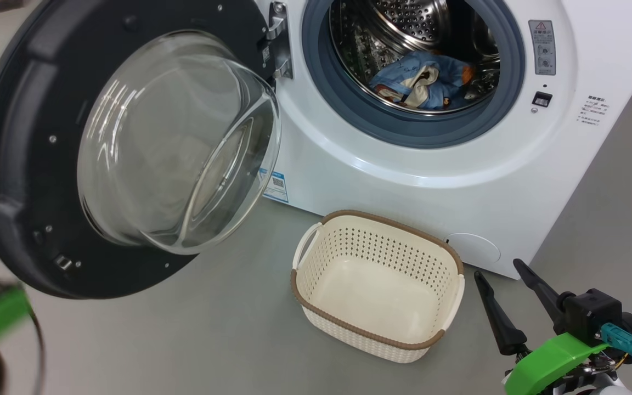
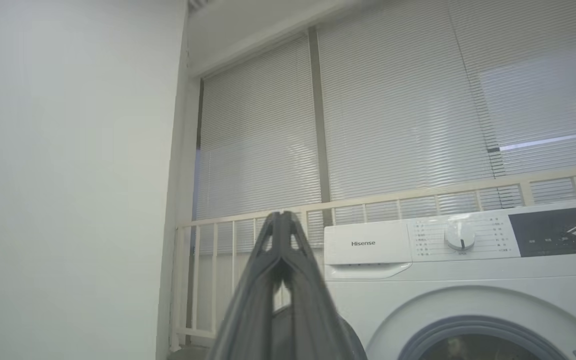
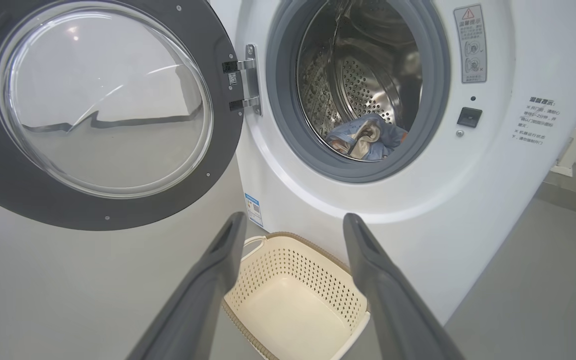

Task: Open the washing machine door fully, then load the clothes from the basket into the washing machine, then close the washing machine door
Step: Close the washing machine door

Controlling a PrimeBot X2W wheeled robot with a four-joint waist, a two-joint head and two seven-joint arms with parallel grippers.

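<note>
Washing machine door [image 1: 30, 164] stands wide open, frame left. Clothes [image 1: 423, 82] lie in the drum [image 1: 404, 27], upper centre. Basket [image 1: 382, 247] empty, lower centre. Only closing remains. Right end effector [image 1: 497, 269] spread, empty; left end effector [image 2: 280, 216] pressed together.

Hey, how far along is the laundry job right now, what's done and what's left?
Done: the round black-rimmed glass door stands wide open. The light blue printed garment lies in the steel drum of the white washing machine, and the cream perforated basket is empty. In hand: nothing. The right gripper is open near the basket, and the left gripper is shut and empty. Left: closing the door.
</note>
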